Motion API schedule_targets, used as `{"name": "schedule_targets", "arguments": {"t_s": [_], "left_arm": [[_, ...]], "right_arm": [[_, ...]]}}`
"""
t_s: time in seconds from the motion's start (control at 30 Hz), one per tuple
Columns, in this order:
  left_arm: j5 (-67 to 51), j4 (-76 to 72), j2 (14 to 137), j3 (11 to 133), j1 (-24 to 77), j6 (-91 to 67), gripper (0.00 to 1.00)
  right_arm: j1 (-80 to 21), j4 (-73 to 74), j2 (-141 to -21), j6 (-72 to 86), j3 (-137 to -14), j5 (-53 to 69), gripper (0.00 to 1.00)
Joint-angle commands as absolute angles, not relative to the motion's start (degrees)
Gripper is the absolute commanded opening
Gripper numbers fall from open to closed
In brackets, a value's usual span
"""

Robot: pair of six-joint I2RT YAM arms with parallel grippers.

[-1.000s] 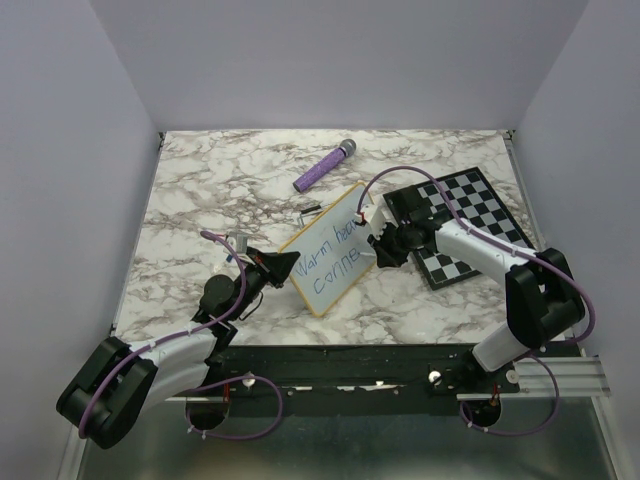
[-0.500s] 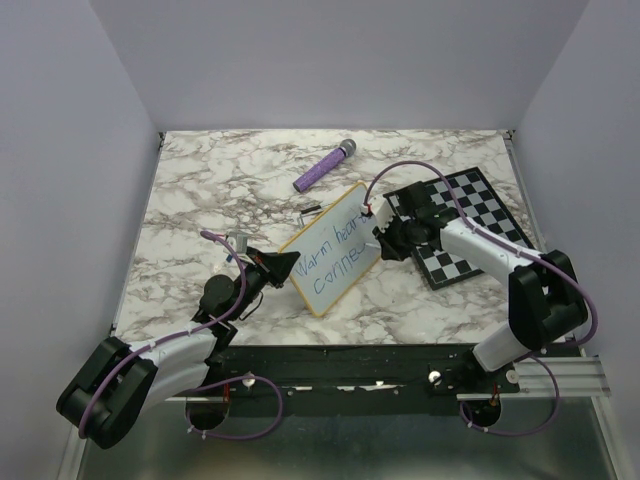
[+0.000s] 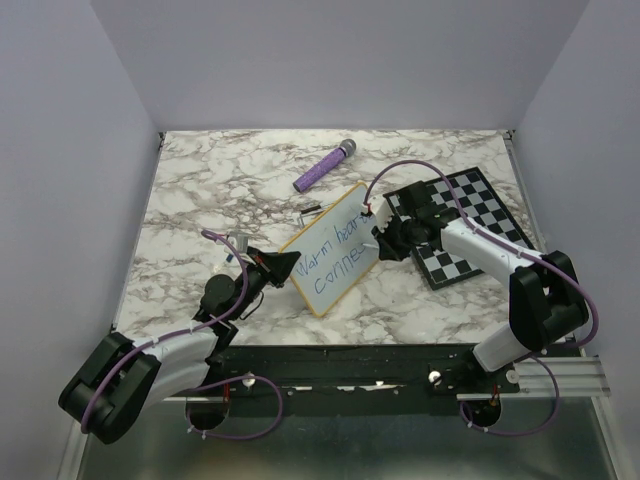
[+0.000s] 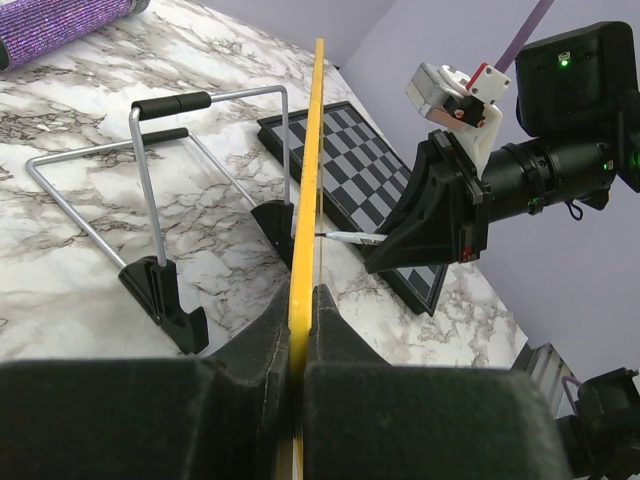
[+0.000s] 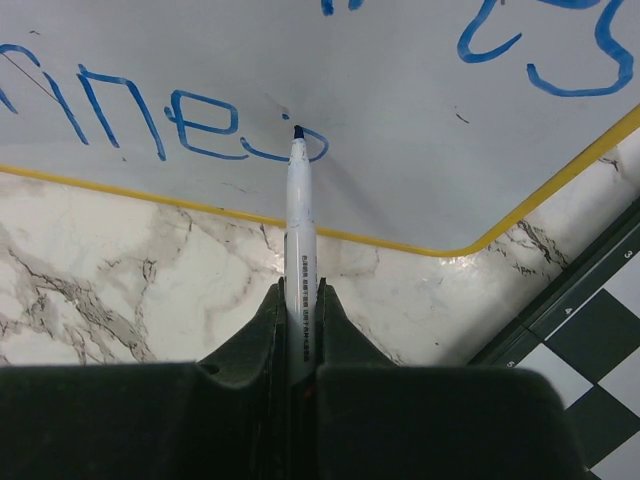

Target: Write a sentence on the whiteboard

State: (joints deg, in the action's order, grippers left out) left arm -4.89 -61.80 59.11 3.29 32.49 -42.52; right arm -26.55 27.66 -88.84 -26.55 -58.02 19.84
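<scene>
The whiteboard (image 3: 335, 262), white with a yellow frame, stands tilted near the table's middle. My left gripper (image 3: 287, 266) is shut on its left edge; in the left wrist view the yellow frame (image 4: 307, 190) runs edge-on between the closed fingers of that gripper (image 4: 298, 300). The sentence (image 3: 335, 255) is two lines of blue writing, the lower one ending in "nnec" (image 5: 150, 120). My right gripper (image 3: 384, 240) is shut on a white marker (image 5: 299, 230). The marker's dark tip touches the board (image 5: 420, 110) at the last blue letter.
A black-and-white chessboard (image 3: 472, 222) lies under my right arm at the right. A purple cylinder (image 3: 322, 168) lies at the back centre, and the black-sleeved wire of the board's stand shows behind the board. The board's wire stand with black feet (image 4: 150, 180) rests on the marble.
My right gripper has shifted a little to the right along the lower line with the marker, and that line of writing has grown. The left arm and the board have stayed put.
</scene>
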Motion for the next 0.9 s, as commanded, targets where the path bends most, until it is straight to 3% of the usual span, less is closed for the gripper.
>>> {"name": "schedule_targets", "arguments": {"t_s": [0.0,0.87], "left_arm": [[-7.65,-63.19,59.50,2.46,32.87,-42.10,0.00],[-7.03,-60.38,56.51,2.29,32.87,-41.40,0.00]], "right_arm": [[-26.89,28.12,-88.59,-27.77,-58.71,23.20,0.01],[-25.32,30.59,-90.97,-26.89,-60.03,16.35,0.01]]}}
